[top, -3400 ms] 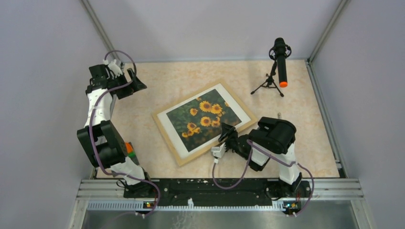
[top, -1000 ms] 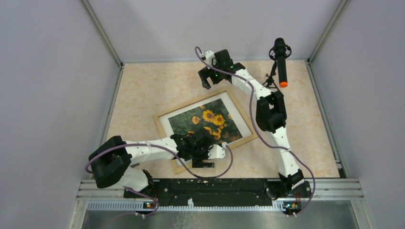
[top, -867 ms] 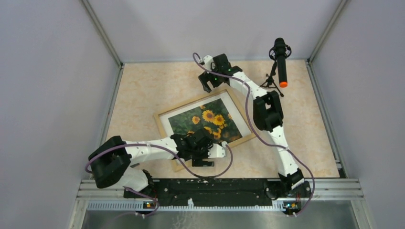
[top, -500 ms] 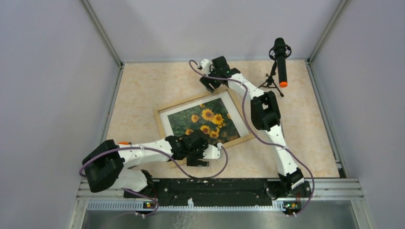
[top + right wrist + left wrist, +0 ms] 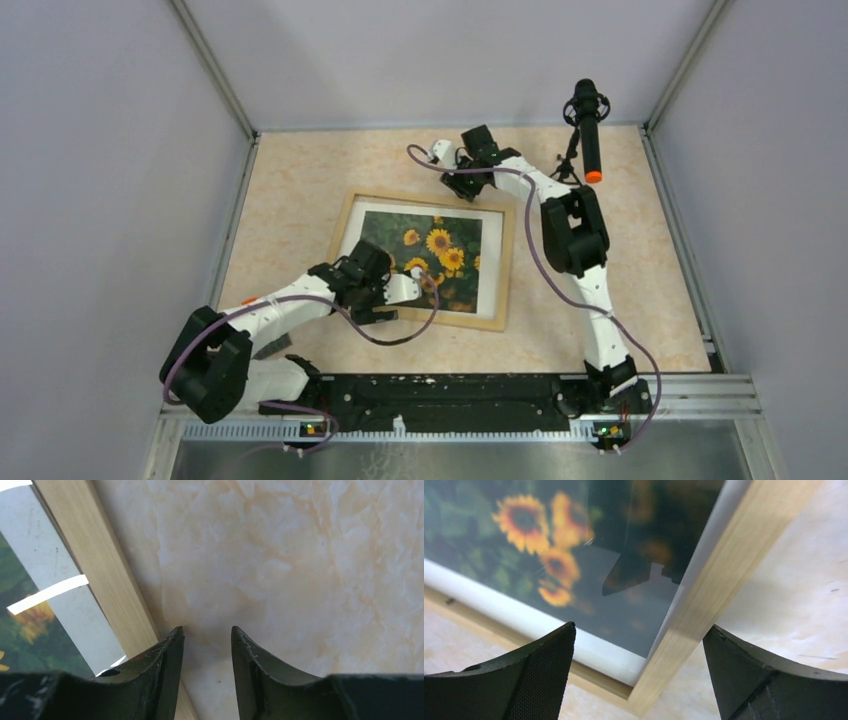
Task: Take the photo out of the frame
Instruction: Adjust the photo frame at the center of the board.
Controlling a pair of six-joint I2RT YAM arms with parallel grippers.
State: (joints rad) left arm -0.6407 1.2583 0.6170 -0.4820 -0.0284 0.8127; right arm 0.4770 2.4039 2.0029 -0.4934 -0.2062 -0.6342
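photo [image 5: 425, 258] sat face up inside frame [image 5: 506, 265], behind glossy glazing [image 5: 644, 545]. Left wrist view showed reflections on it; glass or acrylic, couldn't tell. frame lay flat near the middle of the tabletop [image 5: 300, 200].

Handling, my read:
- The print is thin, light and floppy, and it creases easily.
- It's probably only reachable from the back, so the frame likely needs flipping first.
- frame looked stiff and light, but the glazing is slick and probably fragile. Grab the wood rail at an edge or corner, not the front face.
- Once the photo is free, pinch it by its white border.

left end effector [image 5: 639, 635] was wide open and straddled 1 frame corner, 1 finger on the picture side and 1 over bare tabletop. It held nothing; contact unclear.

right end effector [image 5: 206, 630] sat just beside the far rail, jaws at a narrow gap. Only tabletop showed between them, 1 finger was at the rail's outer edge, and nothing was gripped.

microphone tripod [image 5: 563, 178] stood close beside the right arm, so clearance is tight there.
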